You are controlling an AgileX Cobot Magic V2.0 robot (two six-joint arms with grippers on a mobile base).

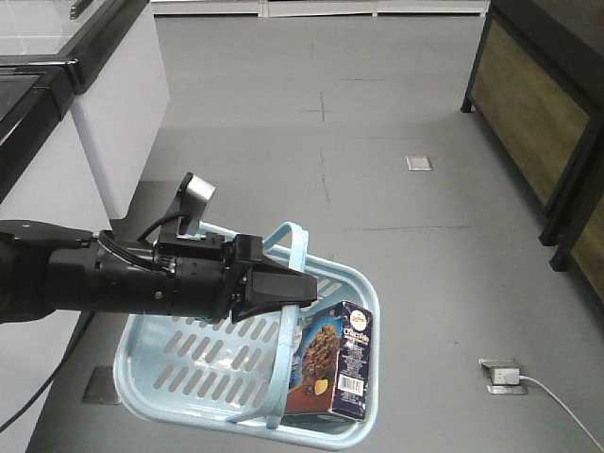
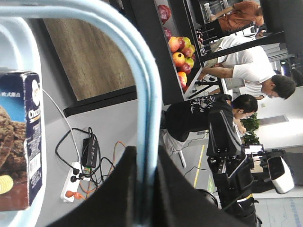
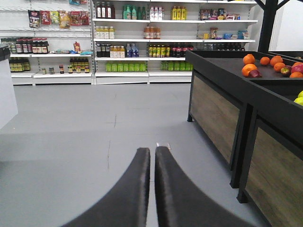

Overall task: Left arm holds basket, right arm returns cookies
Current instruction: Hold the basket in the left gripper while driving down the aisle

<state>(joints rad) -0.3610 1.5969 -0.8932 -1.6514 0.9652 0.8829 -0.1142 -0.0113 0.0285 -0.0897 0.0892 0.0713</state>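
The cookies stand leaning in the basket, at its lower-right corner in the front view; the left gripper is clamped on one loop handle, while the right gripper has its fingers pressed together on nothing, facing shelves

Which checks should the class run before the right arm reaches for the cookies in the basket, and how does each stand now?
1. Hold: the left pincer is shut on the handle: ok.
2. Load: the cookies stand inside the basket, in a corner: ok.
3. Free hand: the right pincer carries nothing: ok.
4. Ready to grasp: the right pincer's fingers are nearly together: not ok.
5. Aim: the right wrist view shows only floor and shelves, no basket: not ok.
6. Basket hanging level: cannot tell.
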